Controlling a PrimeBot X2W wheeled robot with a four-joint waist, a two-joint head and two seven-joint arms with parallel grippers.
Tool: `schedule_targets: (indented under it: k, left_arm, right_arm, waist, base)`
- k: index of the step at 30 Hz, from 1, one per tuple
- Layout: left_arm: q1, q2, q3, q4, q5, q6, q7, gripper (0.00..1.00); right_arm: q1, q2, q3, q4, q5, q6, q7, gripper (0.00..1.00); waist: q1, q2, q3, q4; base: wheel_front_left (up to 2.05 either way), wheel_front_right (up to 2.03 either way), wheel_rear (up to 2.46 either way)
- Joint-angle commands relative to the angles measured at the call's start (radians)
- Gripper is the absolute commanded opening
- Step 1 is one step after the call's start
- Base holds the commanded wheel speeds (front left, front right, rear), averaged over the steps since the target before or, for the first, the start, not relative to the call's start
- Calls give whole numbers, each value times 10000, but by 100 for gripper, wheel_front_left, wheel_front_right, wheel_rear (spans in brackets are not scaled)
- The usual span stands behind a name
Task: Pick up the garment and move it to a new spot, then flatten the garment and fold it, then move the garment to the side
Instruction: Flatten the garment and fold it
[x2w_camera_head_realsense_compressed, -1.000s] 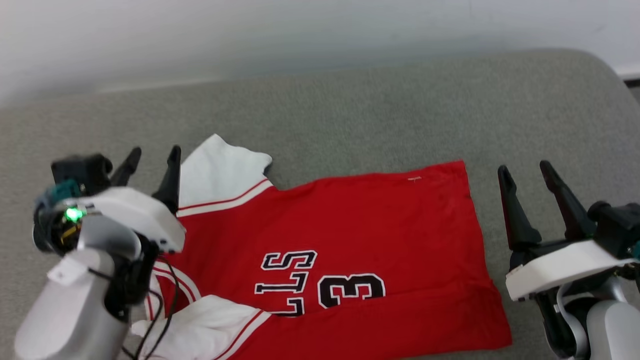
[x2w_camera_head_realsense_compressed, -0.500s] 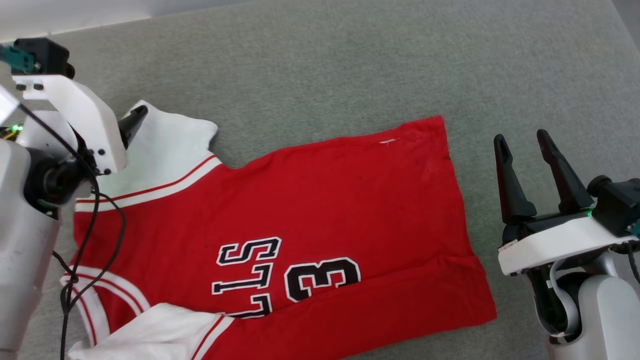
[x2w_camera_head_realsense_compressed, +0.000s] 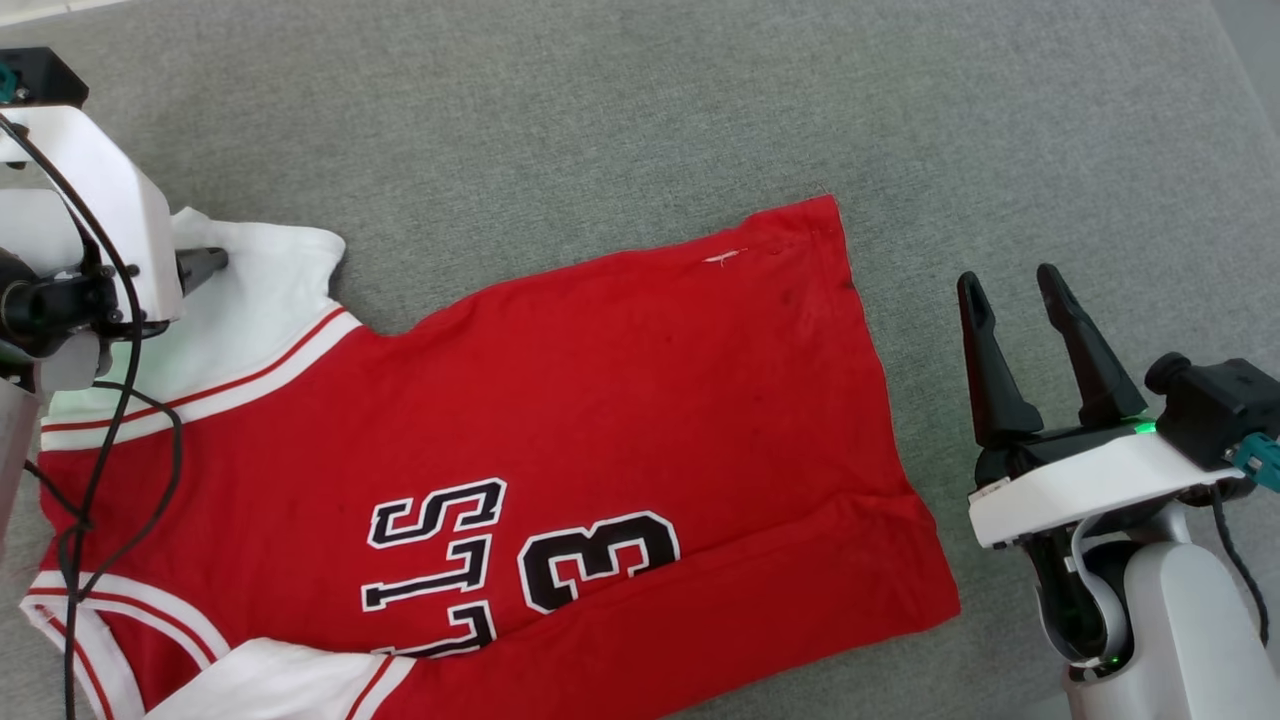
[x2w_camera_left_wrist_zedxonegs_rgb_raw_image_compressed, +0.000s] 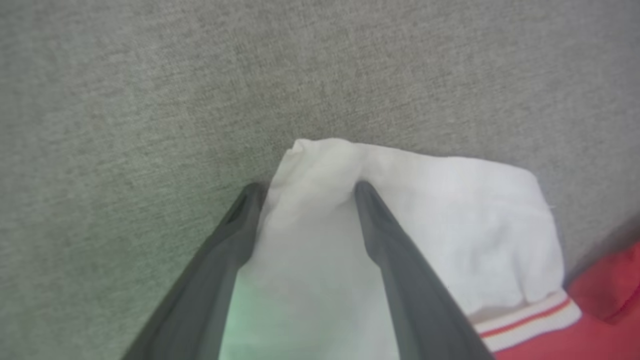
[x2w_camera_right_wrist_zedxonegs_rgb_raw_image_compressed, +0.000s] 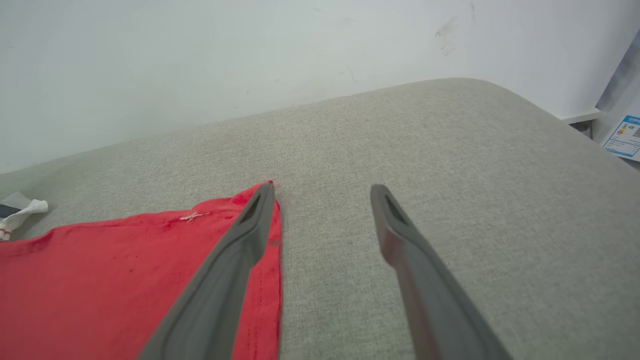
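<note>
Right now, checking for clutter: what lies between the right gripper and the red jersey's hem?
In the head view, bare grey upholstery separates the right gripper from the red white-sleeved jersey shirt.

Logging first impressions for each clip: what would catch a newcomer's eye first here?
A red short-sleeved jersey shirt with a black number 3 lies spread across the grey fabric cushion, dominating the head view. At its upper-left white sleeve the left gripper is set over the cloth with open fingers, while the right gripper hangs open beside the hem on the right.
</note>
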Motion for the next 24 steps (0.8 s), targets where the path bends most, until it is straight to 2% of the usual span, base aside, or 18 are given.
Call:
schedule_targets:
  k: [1,2,9,15,18,24]
  left_arm:
    - [688,-313,-416,339,-70,19,296,36]
    - [754,-350,-443,340,-46,34,246,0]
    - [959,-628,-191,432,-224,-64,-546,0]
    - [687,-805,139,311,-262,-425,-1821,0]
    - [552,-934,281,166,-239,-608,-2506,0]
    - [327,-1139,295,-262,31,-811,-3536,0]
  right_arm:
    - [-127,37,12,43,94,-1,-51,100]
    - [-178,38,24,115,127,0,-59,100]
    - [-373,-2,-7,635,462,0,277,100]
    - [-910,-363,-172,1686,1252,-1,1105,100]
    - [-1279,-510,-285,2307,1694,0,1859,100]
    - [-2403,-1335,-232,3562,2383,0,4017,100]
  waist:
    - [0,0,44,-40]
    - [0,0,57,-55]
    - [0,0,-246,142]
    - [0,0,-740,682]
    - [0,0,-944,1035]
    - [0,0,-1026,1754]
  base:
    - [0,0,0]
    - [0,0,0]
    - [0,0,0]
    - [0,0,0]
    - [0,0,0]
    - [0,0,0]
